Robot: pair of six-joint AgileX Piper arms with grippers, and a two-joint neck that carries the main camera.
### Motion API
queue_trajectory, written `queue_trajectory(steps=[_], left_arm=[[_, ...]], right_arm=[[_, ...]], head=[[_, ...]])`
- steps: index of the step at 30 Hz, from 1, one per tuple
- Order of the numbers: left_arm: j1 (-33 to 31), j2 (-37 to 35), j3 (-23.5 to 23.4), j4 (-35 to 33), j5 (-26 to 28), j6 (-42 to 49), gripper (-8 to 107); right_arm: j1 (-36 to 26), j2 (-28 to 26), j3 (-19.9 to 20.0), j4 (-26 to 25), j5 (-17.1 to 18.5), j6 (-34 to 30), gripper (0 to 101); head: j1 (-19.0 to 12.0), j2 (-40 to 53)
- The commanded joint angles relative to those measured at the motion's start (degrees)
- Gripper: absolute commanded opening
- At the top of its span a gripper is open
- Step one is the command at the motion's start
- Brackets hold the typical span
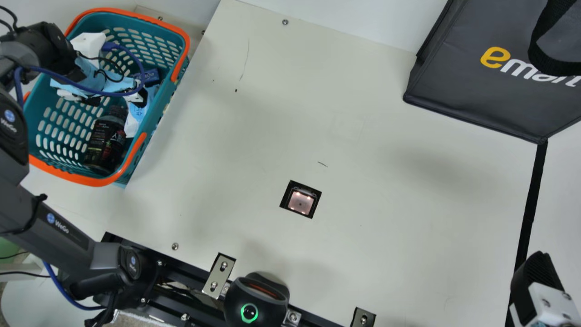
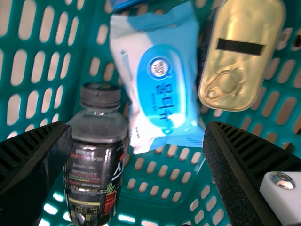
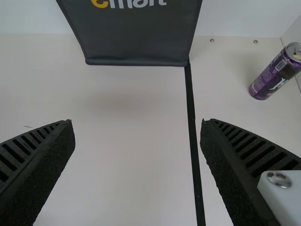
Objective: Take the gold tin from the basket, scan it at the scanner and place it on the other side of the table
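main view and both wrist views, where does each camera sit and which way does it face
Main view: on the neck, looking down on the table and basket; left arm and part of the right.
Left wrist view: left wrist, into the basket; left gripper.
Right wrist view: right wrist, across the table; right gripper.
Shared: basket and bottle, main and left wrist; bag, main and right wrist.

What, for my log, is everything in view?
gold tin: 1, gold, in basket
wipes pack: 1, blue-white, beside tin
bottle: 1, dark, in basket
small pack: 1, blue, in basket
basket: 1, teal-orange, left
scanner window: 1, pinkish, in table
table: 1, cream, centre
bag: 1, grey, far right
can: 1, purple, past strip
strip: 1, black, table's right
device: 1, black, near edge
brackets: several, silver, near edge
left gripper: 1, black, over basket
right gripper: 1, black, over table
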Motion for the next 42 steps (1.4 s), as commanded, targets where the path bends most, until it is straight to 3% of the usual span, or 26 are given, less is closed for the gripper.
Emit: queue_trajectory(steps=[1,20,32,42], left_arm=[[0.2,0.1,0.2,0.2,0.0,-0.7,90],[2.4,-1.0,1.8,-17.2,-0.1,15.3,90],[1.0,0.6,2.2,-21.3,-3.2,21.8,90],[-1.1,5.0,-0.5,-24.8,-6.1,27.5,90]], right_arm=[[0.0,0.0,0.0,0.0,0.0,0.0,95],[0.0,0.0,0.0,0.0,0.0,0.0,95],[0.0,0.0,0.0,0.0,0.0,0.0,95],[0.0,0.0,0.0,0.0,0.0,0.0,95]], head=[[-1.7,0.1],[-1.7,0.1],[-1.7,0.1],[-1.7,0.1]])
